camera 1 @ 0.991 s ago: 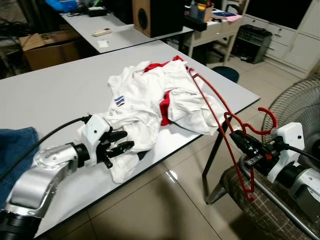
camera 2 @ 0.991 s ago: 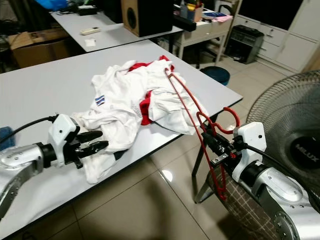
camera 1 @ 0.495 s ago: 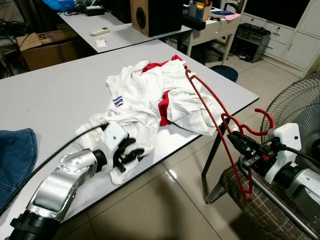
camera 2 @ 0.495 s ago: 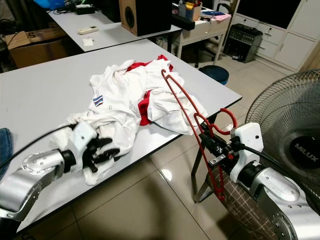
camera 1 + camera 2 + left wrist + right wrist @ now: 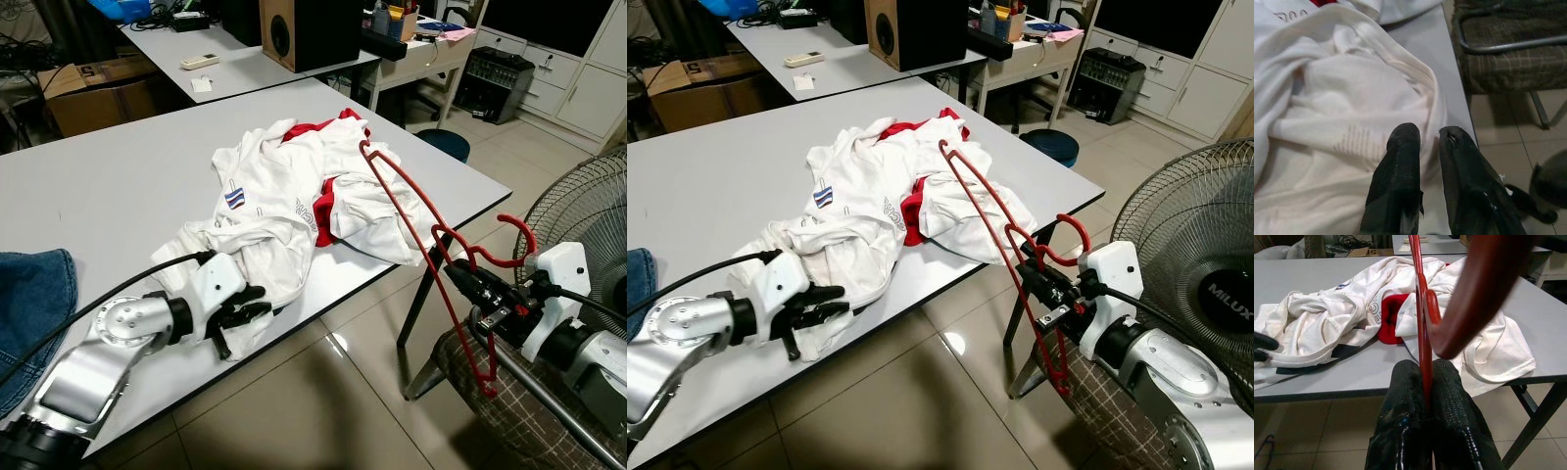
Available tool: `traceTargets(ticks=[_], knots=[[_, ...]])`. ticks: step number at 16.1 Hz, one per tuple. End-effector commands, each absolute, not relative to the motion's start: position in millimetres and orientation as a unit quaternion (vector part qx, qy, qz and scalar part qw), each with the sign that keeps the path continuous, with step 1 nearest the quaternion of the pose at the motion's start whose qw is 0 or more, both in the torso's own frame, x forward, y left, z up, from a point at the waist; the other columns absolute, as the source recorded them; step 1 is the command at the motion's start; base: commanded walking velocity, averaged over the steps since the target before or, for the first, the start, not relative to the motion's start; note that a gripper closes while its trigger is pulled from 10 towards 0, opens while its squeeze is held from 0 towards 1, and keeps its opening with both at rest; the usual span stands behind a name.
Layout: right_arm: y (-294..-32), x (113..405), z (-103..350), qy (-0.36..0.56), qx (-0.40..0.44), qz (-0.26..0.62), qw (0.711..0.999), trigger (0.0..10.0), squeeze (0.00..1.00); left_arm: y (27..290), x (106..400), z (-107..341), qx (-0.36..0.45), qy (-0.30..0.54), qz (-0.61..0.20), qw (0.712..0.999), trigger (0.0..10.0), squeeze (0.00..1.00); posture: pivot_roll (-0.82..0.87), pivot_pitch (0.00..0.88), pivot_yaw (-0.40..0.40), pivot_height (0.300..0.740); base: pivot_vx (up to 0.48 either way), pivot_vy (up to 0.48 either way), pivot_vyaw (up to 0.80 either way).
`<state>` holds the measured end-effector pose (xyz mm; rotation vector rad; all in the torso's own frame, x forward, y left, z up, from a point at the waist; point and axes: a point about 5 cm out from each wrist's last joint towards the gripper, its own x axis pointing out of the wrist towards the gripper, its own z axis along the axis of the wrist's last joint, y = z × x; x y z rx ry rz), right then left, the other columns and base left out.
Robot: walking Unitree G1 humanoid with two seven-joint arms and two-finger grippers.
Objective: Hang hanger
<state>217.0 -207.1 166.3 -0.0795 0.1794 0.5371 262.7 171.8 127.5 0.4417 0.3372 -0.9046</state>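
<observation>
Since half a second ago the left pincer is seen drawn slightly back toward the near edge of the surface, its fingers now lying at the hem of the white garment rather than open above its folds; the right arm is being kept almost where it was. In the left wrist view the two black fingers are being held a little apart, with a narrow gap between them, and no cloth is being pinched; they are resting against the bottom fold of the garment near the surface's edge. The red hanger is being held by the right pincer, whose fingers are pressed together on the hanger's thin bar, as is shown plainly in the right wrist view. The hanger is being held off the surface at about 3 o'clock from the garment, over the floor beside the surface's corner, its hook curling up beside the pincer and its long arm reaching toward 11 o'clock so that its far tip is lying over the red collar area of the garment. A plaid chair seat is lying beneath the right arm, a fan is standing at 3 o'clock, and blue denim is lying at 9 o'clock on the surface.
</observation>
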Motion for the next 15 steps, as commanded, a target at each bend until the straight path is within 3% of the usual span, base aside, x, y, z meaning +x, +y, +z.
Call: traceTargets(ticks=[1, 2, 4, 5, 8, 15], knots=[[-205, 216, 169, 0.088, -0.040, 0.277, 0.956, 10.0, 0.00, 176, 274, 138, 0.195, 0.137, -0.391, 0.889, 8.0, 0.00, -0.14, 0.000, -0.004, 0.740, 0.000, 0.000, 0.00], [-205, 215, 169, 0.088, -0.039, 0.278, 0.956, 10.0, 0.00, 178, 277, 141, 0.176, 0.129, -0.374, 0.901, 10.0, 0.00, -0.14, 0.000, -0.004, 0.740, 0.000, 0.000, 0.00], [-205, 213, 168, 0.091, -0.038, 0.282, 0.954, 10.0, 0.00, 186, 276, 147, 0.101, 0.113, -0.376, 0.914, 10.0, 0.00, -0.14, 0.000, -0.003, 0.740, 0.000, 0.000, 0.00], [-205, 213, 167, 0.094, -0.037, 0.284, 0.953, 10.0, 0.00, 193, 270, 142, 0.103, 0.124, -0.402, 0.901, 10.0, 1.00, -0.14, 0.000, -0.004, 0.740, 0.000, 0.000, 0.00], [-203, 213, 167, 0.097, -0.035, 0.293, 0.951, 10.0, 0.00, 203, 265, 130, 0.122, 0.160, -0.424, 0.883, 10.0, 1.00, -0.14, 0.000, -0.006, 0.740, 0.000, 0.000, 0.00], [-201, 212, 167, 0.096, -0.032, 0.298, 0.949, 10.0, 0.00, 213, 283, 115, 0.138, 0.171, -0.381, 0.898, 10.0, 1.00, -0.14, 0.000, 0.005, 0.740, 0.000, 0.000, 0.00]])
